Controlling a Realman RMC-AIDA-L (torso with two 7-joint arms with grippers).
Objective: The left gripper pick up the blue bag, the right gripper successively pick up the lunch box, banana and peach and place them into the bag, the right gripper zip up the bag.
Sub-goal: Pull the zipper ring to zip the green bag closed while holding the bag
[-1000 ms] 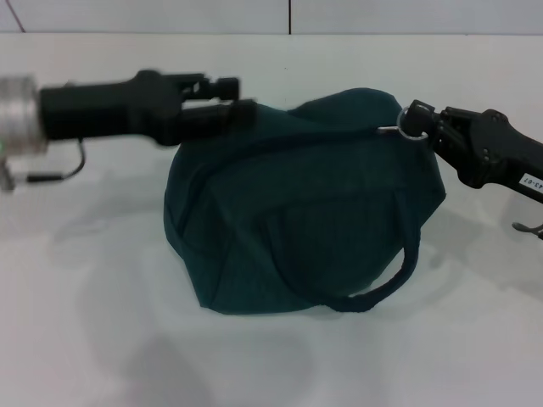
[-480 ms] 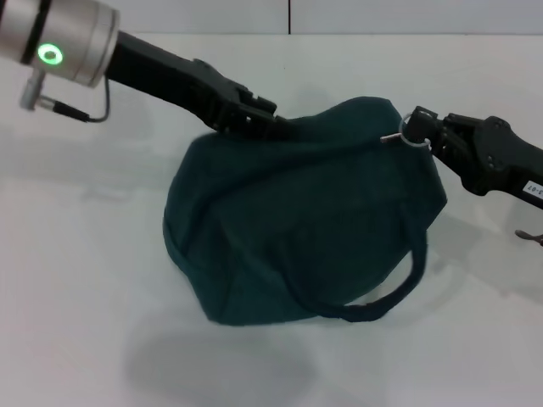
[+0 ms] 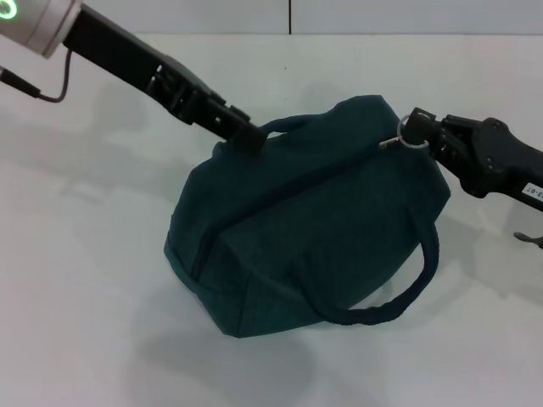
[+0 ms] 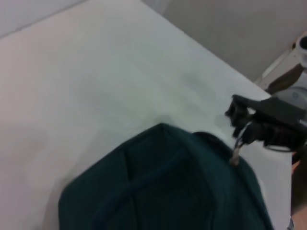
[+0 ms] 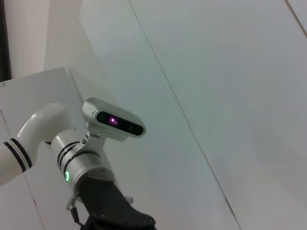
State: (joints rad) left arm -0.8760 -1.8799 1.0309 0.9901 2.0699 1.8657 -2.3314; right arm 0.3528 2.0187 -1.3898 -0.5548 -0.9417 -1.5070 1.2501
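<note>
Apparently the left gripper (image 3: 244, 136) is part open at the blue bag's (image 3: 314, 229) handle; right gripper (image 3: 416, 129) pinches its zip ring.

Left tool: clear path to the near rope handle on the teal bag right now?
Probably not at once. The left tool is part open at the far rope handle at the top of the dark teal fabric bag, whose bulk lies between it and the near rope handle. It would need to go around.

Bag (image 3: 305, 229) shut, contents hidden. Left end effector (image 3: 246, 136) tips buried under handle (image 3: 276, 127); grip unreadable.
</note>
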